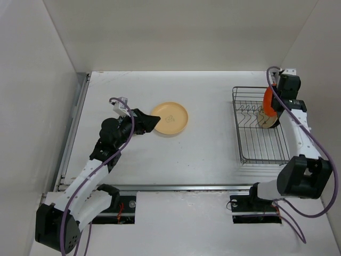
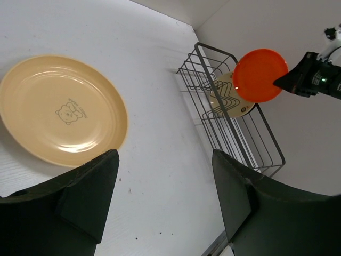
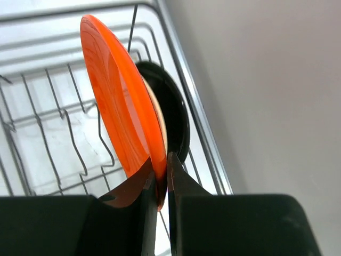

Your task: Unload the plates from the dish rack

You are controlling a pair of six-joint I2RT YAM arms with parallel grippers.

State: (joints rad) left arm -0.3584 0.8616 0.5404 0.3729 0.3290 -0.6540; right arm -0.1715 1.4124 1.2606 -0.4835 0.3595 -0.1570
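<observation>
On the right gripper (image 3: 160,184), jaws pinch the orange-red plate (image 3: 114,96) by its rim, upright above the dish rack (image 1: 264,144), likely to clear the wires. The left gripper (image 2: 165,160), jaws spread, hovers by the peach plate (image 2: 61,109) on the surface (image 1: 213,160).

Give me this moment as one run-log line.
right end effector: shut on orange plate, upright over dish rack | left end effector: open, beside peach plate on table | in rack: patterned plate

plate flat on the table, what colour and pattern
The round plate is peach-tan with a small bear drawing at centre; best in left wrist view.
</observation>
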